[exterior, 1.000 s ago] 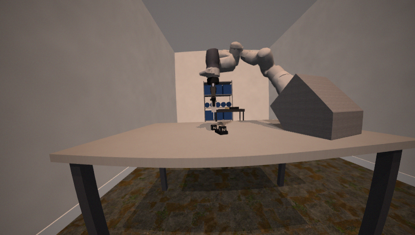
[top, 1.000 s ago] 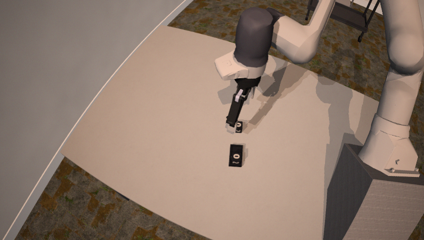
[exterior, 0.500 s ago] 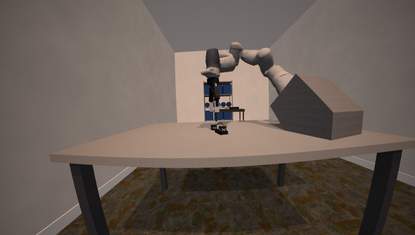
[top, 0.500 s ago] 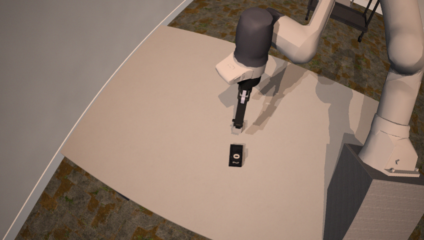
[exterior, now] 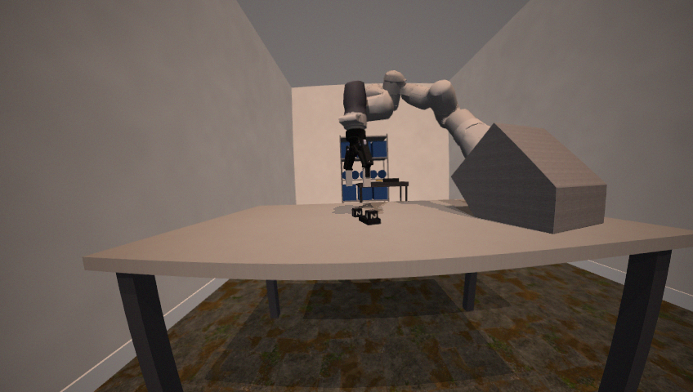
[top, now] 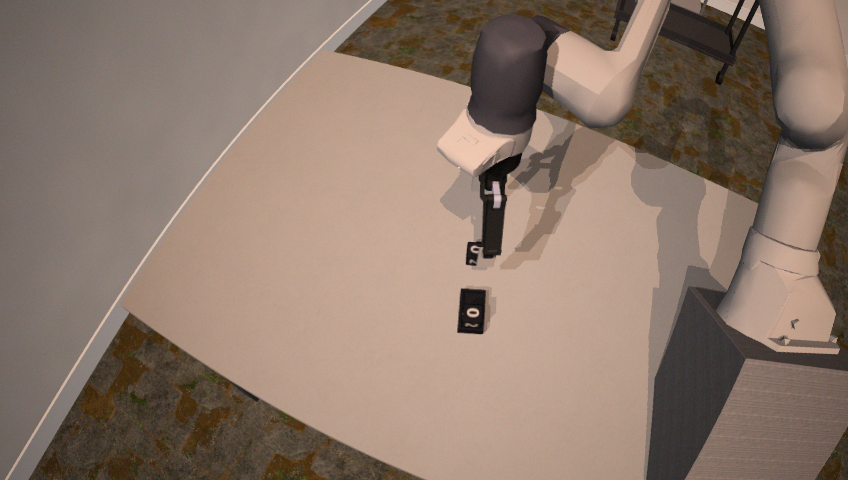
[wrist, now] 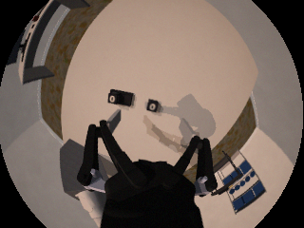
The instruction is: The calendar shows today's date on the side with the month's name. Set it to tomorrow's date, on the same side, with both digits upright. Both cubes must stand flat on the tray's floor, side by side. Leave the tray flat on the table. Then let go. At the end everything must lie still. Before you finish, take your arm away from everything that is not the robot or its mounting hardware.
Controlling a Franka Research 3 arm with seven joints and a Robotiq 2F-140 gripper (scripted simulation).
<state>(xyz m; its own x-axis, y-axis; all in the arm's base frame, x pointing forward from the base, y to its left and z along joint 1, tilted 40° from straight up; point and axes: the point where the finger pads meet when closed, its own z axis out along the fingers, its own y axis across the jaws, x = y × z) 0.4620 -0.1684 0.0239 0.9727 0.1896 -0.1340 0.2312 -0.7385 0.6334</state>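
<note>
A black tray [top: 471,311] lies flat on the table and holds one black cube with a white 0 on top. A second black cube [top: 473,252] stands loose on the table a short way behind the tray, also with a 0 on top. My gripper [top: 490,246] points straight down, open and empty, with its fingertips well above the loose cube. From the front, the loose cube [exterior: 357,211] and the tray [exterior: 372,220] sit under the gripper [exterior: 359,186]. In the wrist view the tray [wrist: 121,97] and the loose cube [wrist: 152,105] lie ahead of the spread fingers.
The robot's grey base block [top: 731,386] stands at the table's right edge. A shelf with blue boxes [exterior: 364,167] stands far behind the table.
</note>
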